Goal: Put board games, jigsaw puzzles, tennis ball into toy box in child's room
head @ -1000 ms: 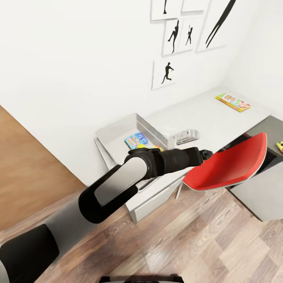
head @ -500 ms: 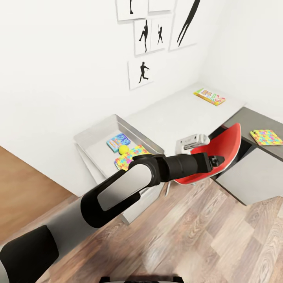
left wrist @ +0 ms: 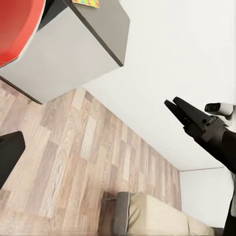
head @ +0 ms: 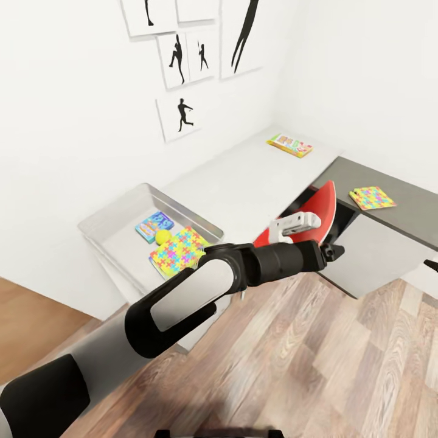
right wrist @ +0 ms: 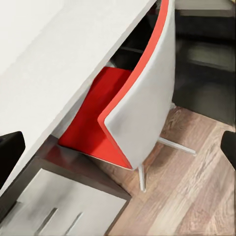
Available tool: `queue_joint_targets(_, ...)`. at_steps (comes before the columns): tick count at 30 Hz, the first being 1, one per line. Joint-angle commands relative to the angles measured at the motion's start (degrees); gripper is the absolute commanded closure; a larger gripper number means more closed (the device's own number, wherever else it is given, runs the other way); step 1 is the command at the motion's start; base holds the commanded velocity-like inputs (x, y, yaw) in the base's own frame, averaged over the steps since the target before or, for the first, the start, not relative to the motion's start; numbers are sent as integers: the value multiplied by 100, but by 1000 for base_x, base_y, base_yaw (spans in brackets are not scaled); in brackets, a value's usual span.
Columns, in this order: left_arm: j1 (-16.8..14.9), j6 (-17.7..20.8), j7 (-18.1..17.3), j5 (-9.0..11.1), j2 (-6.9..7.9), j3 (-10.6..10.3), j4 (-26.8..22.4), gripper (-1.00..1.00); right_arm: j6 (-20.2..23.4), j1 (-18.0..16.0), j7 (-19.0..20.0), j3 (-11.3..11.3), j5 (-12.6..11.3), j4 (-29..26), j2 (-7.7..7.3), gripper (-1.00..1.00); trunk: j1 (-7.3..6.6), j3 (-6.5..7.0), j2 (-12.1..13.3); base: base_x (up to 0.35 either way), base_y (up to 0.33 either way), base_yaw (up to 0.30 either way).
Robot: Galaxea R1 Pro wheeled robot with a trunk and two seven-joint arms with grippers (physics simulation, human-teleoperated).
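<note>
Head view, child's room. The left arm [head: 182, 292] reached across the frame, and its left gripper [head: 333, 249] hung over the wood-plank floor [head: 316, 365], just beside the red chair [head: 325, 204]. We could not tell whether this claw was spread or closed, as one dark finger [left wrist: 10, 157] alone showed at the edge of the left wrist view.

The toy box [head: 115, 210] stood on the light grey table [head: 243, 182], at about 9 o'clock from the left gripper. In it lay a blue board game [head: 152, 226], the tennis ball [head: 162, 236] touching that game's near edge, and a jigsaw puzzle [head: 179, 249] just beside the ball. A second board game [head: 290, 145] lay flat near the table's far corner, at 12 o'clock from the gripper and well apart from the box. A second jigsaw puzzle [head: 372, 198] lay on the darker wing of the table (at about 1 o'clock). Black silhouette pictures [head: 180, 114] hung on the wall above.

Right wrist view. The right gripper [right wrist: 118, 147] stood spread wide and empty, its fingers [right wrist: 10, 150] at opposite edges of the frame, above the chair tucked under the table edge.
</note>
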Motion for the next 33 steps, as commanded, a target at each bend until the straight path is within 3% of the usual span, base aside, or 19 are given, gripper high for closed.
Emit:
queue_joint_targets(1,-5,6,42,34,-1,3,-6,-100,46,-9,39,-4,30,-2,0,-100,3,-4,-10,0,0,-269)
queue_joint_targets(19,56,-3,34,21,4,20,-6,-100,46,-50,-539,304,61,2,135,-100,3,89,-10,14,0,-258)
queue_joint_targets(27,71,-6,45,14,14,18,-6,-100,46,-61,-587,354,68,2,143,-100,3,133,-10,214,-24,-254)
queue_joint_targets(33,81,-8,64,3,26,8,2,-100,46,-64,-609,384,65,2,232,-100,3,141,-10,256,-183,-74)
